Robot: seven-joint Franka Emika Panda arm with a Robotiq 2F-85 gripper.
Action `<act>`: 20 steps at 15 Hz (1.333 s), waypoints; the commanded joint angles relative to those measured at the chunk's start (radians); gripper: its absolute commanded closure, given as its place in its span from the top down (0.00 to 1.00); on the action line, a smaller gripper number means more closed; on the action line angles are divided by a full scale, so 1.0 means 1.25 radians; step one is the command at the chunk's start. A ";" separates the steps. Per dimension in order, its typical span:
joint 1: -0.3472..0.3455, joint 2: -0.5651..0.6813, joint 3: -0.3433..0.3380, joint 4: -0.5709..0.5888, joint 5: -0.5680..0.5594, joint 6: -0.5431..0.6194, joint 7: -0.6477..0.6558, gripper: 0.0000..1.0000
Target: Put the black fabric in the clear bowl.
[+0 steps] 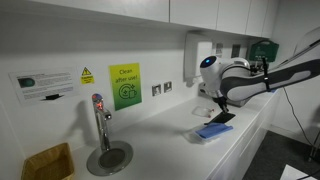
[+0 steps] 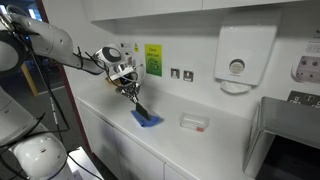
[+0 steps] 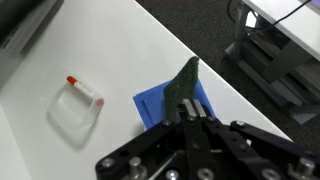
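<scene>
White worktop (image 3: 110,50) is spreading under the gripper (image 3: 190,118), which is clamping the black fabric (image 3: 185,85) over a blue cloth (image 3: 150,105); the clear bowl (image 3: 78,105) is sitting apart, off to its side.

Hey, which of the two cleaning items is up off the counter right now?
The black fabric: it hangs pinched in the tool, while the blue cloth lies flat on the white counter below it.
</scene>
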 commanded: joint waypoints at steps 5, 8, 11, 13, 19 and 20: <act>0.010 0.020 0.018 0.002 -0.073 0.008 -0.005 0.00; 0.016 0.035 0.022 0.005 -0.085 0.010 -0.006 0.00; 0.021 0.046 0.025 0.005 -0.099 0.016 -0.003 0.00; 0.020 0.052 0.026 0.007 -0.113 0.028 0.003 0.00; 0.018 0.064 0.027 0.007 -0.155 0.073 0.014 0.00; 0.018 0.065 0.026 0.008 -0.159 0.083 0.017 0.00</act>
